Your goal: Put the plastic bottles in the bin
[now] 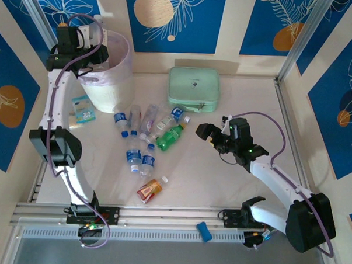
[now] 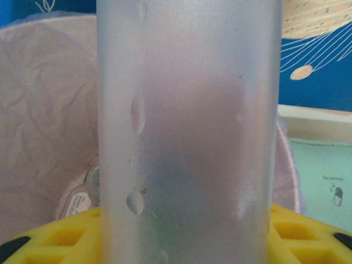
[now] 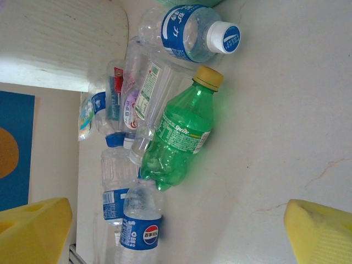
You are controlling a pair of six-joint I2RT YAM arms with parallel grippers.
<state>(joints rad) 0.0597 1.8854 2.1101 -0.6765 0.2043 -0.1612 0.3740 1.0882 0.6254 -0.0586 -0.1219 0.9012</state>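
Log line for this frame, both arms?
left gripper shut on clear bottle over bin | right gripper open near green bottle | other bottles on table

Bright, even light falls on the pale table (image 1: 191,185), and shadows are soft. In the left wrist view a frosted clear plastic bottle (image 2: 187,137) is very close and blurry. In the right wrist view a green plastic bottle (image 3: 181,132) casts a green glow; the yellow fingers (image 3: 33,231) look fuzzy.
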